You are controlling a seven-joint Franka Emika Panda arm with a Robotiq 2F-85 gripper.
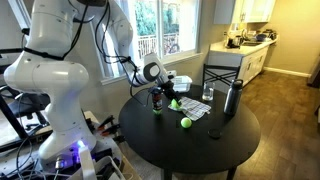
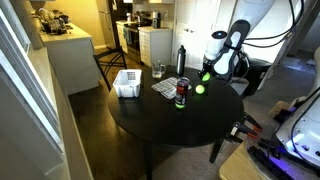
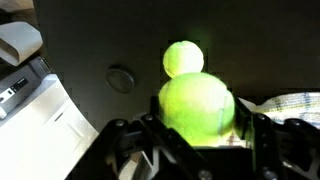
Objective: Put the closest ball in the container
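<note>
Looming beside the round black table (image 1: pixel 200 150), the big white arm (image 1: pixel 50 70) reaches over the middle, since that is where the balls lie. Across the tabletop, well apart from the arm, stands the white container (image 2: pixel 127 83), the place the ball must reach. Between the two stand a dark bottle (image 2: pixel 181 60) and a tennis ball can (image 2: pixel 181 93), things I judge the carry should steer clear of. The gripper (image 3: pixel 198 128) is clenched on the closest ball (image 3: pixel 197 100). From the wrist view its fingers (image 3: pixel 130 138) press in on either side, so the ball sits snugly and appears raised well off the table. A second green ball (image 3: pixel 183 58) rests loose on the surface just beyond it. The grasp looks done to me, and what remains is the trip across and the drop.
</note>
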